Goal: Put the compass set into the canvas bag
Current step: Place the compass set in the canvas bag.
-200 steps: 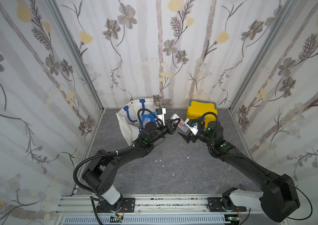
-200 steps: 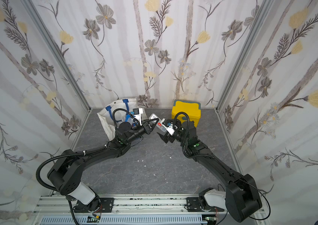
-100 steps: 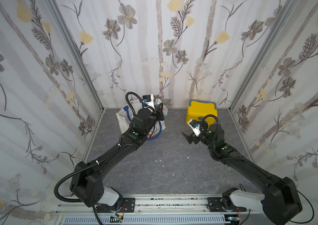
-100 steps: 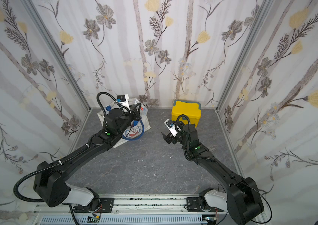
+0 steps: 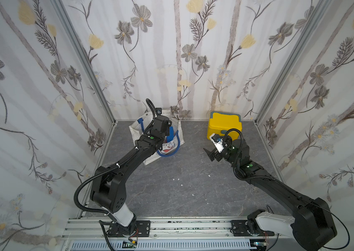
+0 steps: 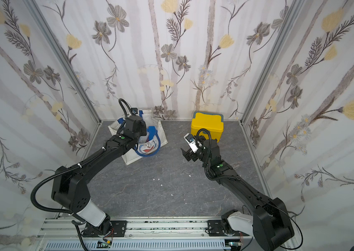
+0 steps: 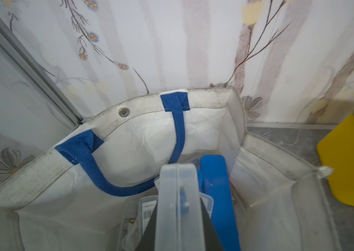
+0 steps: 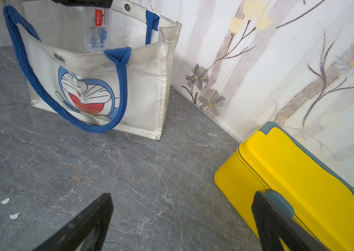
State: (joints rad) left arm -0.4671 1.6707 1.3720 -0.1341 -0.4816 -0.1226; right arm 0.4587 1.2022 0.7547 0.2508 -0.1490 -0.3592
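Two grippers: the right gripper is spread wide and empty, well to the side of the canvas bag, between it and the yellow lidded box. The left gripper is pinched on the compass set, a clear plastic case.
Compass set: it is held upright in the bag's open mouth, with its lower end about level with the bag's front rim. It is not yet released.
Step in hand: the lowering and release into the bag, as judged.
Inside the bag: a blue flat item and a barcoded packet are seen below the case. The rear blue handle is drooped into the opening.
Done well: the case should be lowered until it is well under the rim and kept off the drooped handle and the soft front wall. Only then should the jaws be parted, and the arm lifted straight out so that nothing is snagged.
Changed: a second earlier the case was held between both grippers, beside the bag. Since then it has been carried over the bag by the left arm alone, and the right gripper has been drawn back from the bag.
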